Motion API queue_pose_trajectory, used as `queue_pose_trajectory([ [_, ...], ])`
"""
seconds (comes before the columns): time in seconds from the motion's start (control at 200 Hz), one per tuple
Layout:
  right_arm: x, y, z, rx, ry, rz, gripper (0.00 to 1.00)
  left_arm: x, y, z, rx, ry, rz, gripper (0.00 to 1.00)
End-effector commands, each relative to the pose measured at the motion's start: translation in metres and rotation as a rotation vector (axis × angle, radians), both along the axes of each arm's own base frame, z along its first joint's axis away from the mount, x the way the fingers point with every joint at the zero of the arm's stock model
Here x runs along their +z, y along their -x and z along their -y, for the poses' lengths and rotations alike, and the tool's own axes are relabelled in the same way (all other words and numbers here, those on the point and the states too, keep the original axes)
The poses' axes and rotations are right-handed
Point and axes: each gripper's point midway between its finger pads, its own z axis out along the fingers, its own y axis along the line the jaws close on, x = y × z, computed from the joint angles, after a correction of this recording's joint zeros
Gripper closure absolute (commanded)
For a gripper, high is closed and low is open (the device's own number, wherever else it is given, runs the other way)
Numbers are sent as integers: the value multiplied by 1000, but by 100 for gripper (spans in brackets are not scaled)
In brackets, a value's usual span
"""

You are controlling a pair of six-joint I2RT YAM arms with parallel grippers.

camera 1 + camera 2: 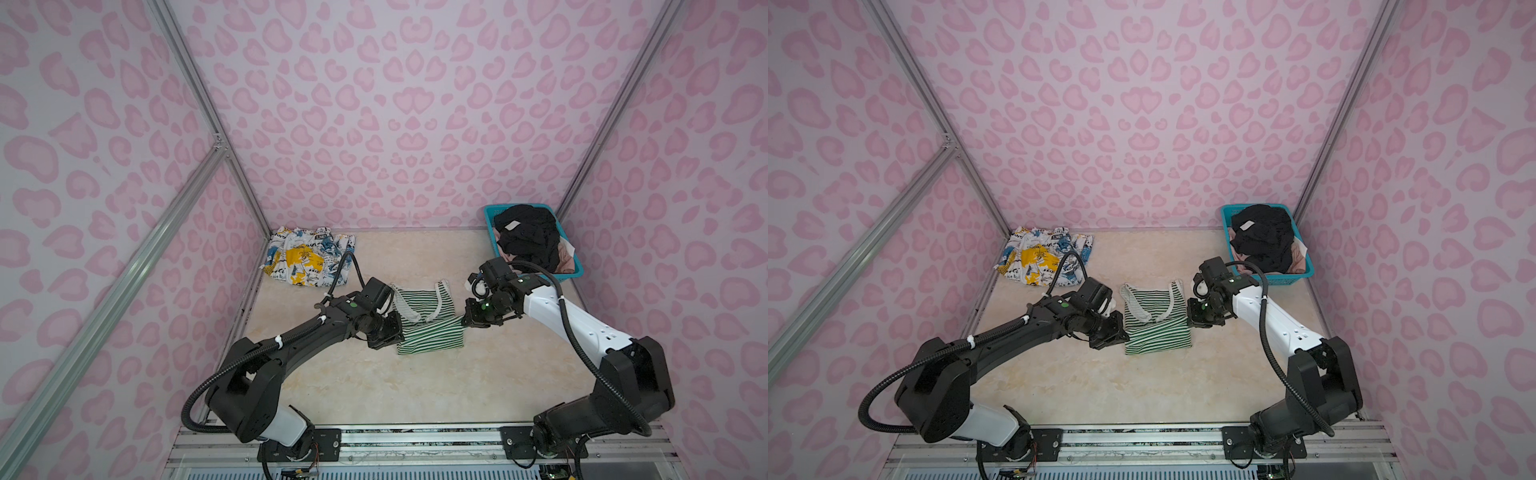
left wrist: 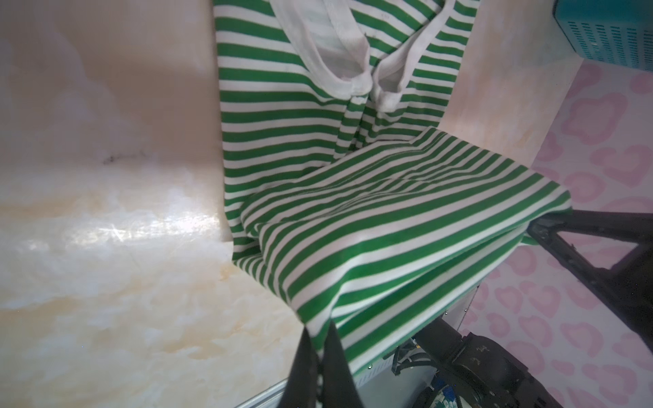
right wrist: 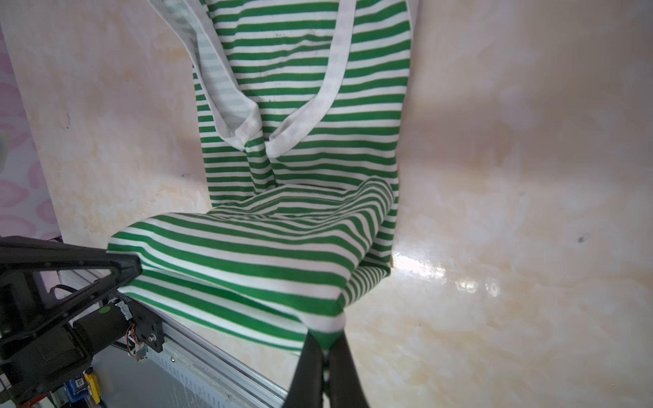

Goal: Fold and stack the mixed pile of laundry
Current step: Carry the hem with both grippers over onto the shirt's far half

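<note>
Where the pink heart-print walls (image 1: pixel 415 124) box in the cell, the cream marble-look table (image 1: pixel 374 386) fills the floor, w/ an aluminium rail (image 1: pixel 124 266) slanting across the left wall. Both arms reach in from the near edge.

The left arm's cable (image 1: pixel 338 272) loops in front of the white printed garment (image 1: pixel 303 257). That garment lies crumpled in the far-left corner, blue/yellow splashes and black lettering up. In both top views the right arm's wrist covers the near-left corner of the teal mesh basket (image 1: pixel 490 220), which sits far right against the wall. Inside it, a black garment (image 1: pixel 528 237) is heaped on top w/ a white label showing. A pale pink garment (image 1: pixel 566 251) peeks out under it on the right side.

The green-and-white striped top (image 1: pixel 428 332) lies mid-table btwn the two grippers, straps toward the back wall. Its hem end is held up off the table and doubled back over the body. The left gripper (image 2: pixel 319 337) is clamped on one hem corner and the right gripper (image 3: pixel 325 341) on the other, w/ the cloth spanning btwn them. The strap end rests flat on the table.
</note>
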Motion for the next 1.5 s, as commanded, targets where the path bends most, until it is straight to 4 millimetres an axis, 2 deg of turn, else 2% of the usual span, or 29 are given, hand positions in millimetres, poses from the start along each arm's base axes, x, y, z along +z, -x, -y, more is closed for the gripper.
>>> queue_pose_trajectory([
  [0.0,-6,-16,1,5,13,14,100,-3,-9,0,-19,8,-13,98],
  [0.235,-18,-45,-6,-9,-13,-14,100,0,-38,0,-11,45,-20,98],
  [0.355,-16,-54,-10,-4,-25,-22,100,4,-49,-3,4,76,-27,98],
  [0.66,10,-71,-9,-16,-29,20,100,25,-65,-3,-5,132,-5,98],
  [0.825,22,-71,-9,-20,-38,41,100,43,-71,0,-12,162,21,98],
  [0.95,23,-60,-4,-25,-35,41,100,46,-64,-2,-13,169,18,98],
  [1.075,19,-39,2,-25,-30,24,100,43,-47,-9,-14,164,8,98],
  [1.185,14,-11,7,-18,-16,14,100,37,-24,-14,-34,157,-4,98],
  [1.36,-7,43,10,-9,11,-39,100,17,25,-18,-65,123,-42,98],
  [1.495,-7,75,10,-1,32,-46,100,12,59,-17,-63,95,-47,98],
])
